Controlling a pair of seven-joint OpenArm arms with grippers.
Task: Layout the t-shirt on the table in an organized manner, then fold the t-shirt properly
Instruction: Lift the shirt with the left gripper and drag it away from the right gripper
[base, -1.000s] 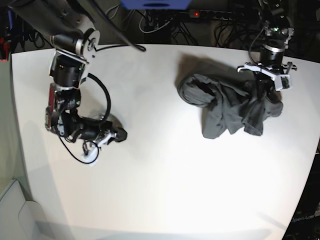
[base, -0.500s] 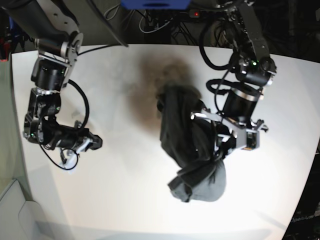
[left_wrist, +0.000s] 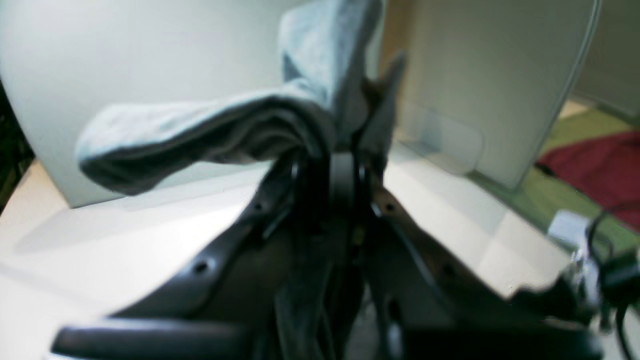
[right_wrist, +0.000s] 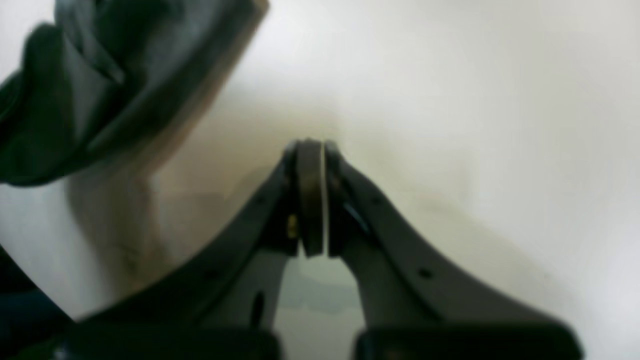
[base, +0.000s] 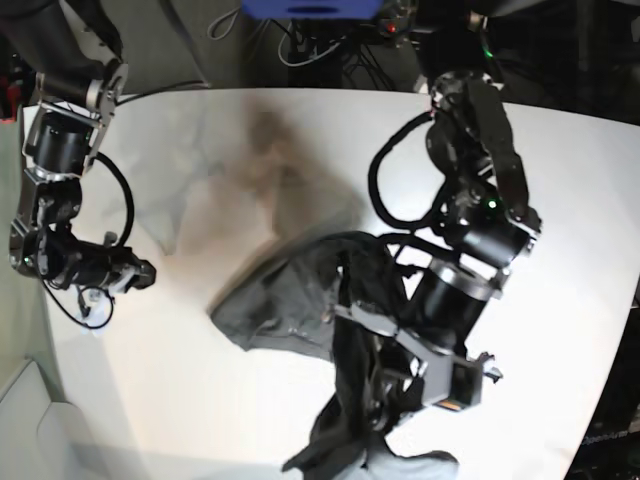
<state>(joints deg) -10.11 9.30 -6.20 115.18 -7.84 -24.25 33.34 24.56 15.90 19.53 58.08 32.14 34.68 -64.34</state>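
The left end effector (left_wrist: 332, 165) is clamped on a bunched fold of the t-shirt (base: 300, 300); in its wrist view the dark fingers pinch together with grey cloth pushed out above and to the side of them, and more fabric trails down between the finger frames. In the base view this arm reaches to the near edge of the counter (base: 200, 400), low in the picture and right of centre, with the shirt draped over and around the left end effector (base: 405, 385), so the tips themselves are hidden there. The grip looks meant to drag or swing the garment out of its crumple: one part of the cloth spreads flat toward the middle of the counter, while the rest hangs in a twisted rope by the wrist and reaches the near edge. The shirt is blurred, so its collar, sleeves and hem cannot be told apart. The right end effector (right_wrist: 310, 195) is closed on nothing, its pads meeting with bare white counter behind them and only a corner of the shirt at the upper left of its view. In the base view the right end effector (base: 130, 275) sits low at the left side of the counter, well apart from the cloth, apparently parked clear. The layout step is, by my judgement, barely begun, and folding waits on a flat shirt.
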